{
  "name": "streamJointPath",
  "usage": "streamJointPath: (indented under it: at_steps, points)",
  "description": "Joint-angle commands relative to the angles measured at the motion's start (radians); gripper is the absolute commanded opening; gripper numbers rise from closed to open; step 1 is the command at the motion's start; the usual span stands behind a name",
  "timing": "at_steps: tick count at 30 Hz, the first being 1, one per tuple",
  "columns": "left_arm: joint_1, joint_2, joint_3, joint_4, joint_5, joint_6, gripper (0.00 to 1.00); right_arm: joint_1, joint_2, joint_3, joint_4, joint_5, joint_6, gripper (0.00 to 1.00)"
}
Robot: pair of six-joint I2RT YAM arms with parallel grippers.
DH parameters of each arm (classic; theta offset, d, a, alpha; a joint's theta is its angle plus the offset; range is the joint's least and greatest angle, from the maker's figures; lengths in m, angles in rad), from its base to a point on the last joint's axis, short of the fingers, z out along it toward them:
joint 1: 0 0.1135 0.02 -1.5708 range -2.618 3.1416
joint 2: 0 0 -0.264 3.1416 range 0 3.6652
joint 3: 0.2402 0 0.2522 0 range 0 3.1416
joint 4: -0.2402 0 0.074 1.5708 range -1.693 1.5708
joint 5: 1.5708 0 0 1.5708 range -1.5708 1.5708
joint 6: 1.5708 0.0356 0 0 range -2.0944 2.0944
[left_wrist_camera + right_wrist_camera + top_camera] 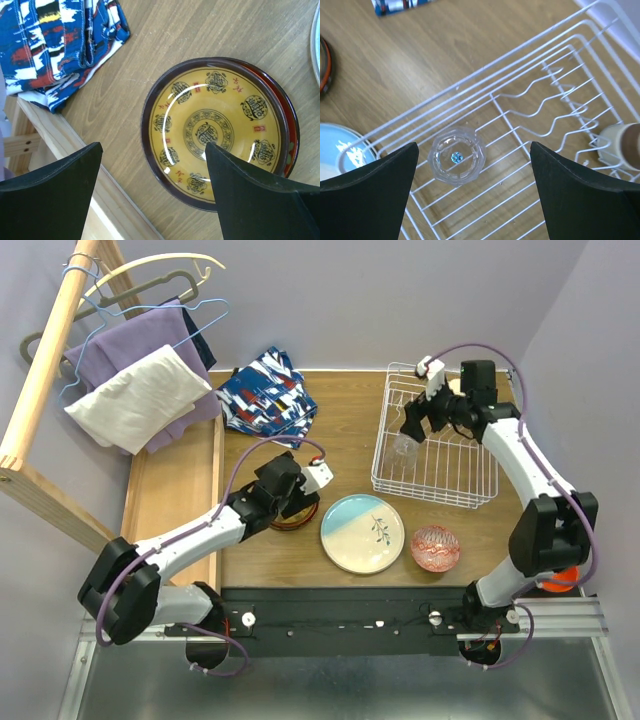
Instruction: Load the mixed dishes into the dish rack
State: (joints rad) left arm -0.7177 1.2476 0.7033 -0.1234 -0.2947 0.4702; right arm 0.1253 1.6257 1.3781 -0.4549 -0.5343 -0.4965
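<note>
Right tool (473, 148) wide, empty (glass (455, 161) below).

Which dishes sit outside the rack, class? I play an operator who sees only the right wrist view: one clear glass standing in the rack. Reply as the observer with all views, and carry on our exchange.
Observer: The top view shows a red-patterned bowl on the table beside the pale plate, both outside the rack.
Operator: Where is the left arm?
Observer: Its fingers stand open above a yellow patterned plate with a dark red rim.
Operator: Any dish I might miss?
Observer: Something orange shows by the right arm, mostly hidden behind it; I cannot tell what it is.
</note>
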Motion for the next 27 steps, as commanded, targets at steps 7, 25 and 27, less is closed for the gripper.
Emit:
streamJointPath:
  at_steps: [7,25,27]
  points:
    - [0.084,0.052,0.3,-0.425,0.363,0.039,0.92,0.005,-0.156,0.032,-0.087,0.151,0.225,1.0]
    - [0.089,0.05,0.317,-0.529,0.424,-0.01,0.99,0.005,-0.556,-0.112,-0.892,0.172,-0.541,0.88]
    - [0.087,0.098,0.352,-0.53,0.422,-0.054,0.99,0.005,-0.538,-0.113,-0.887,0.148,-0.487,0.87]
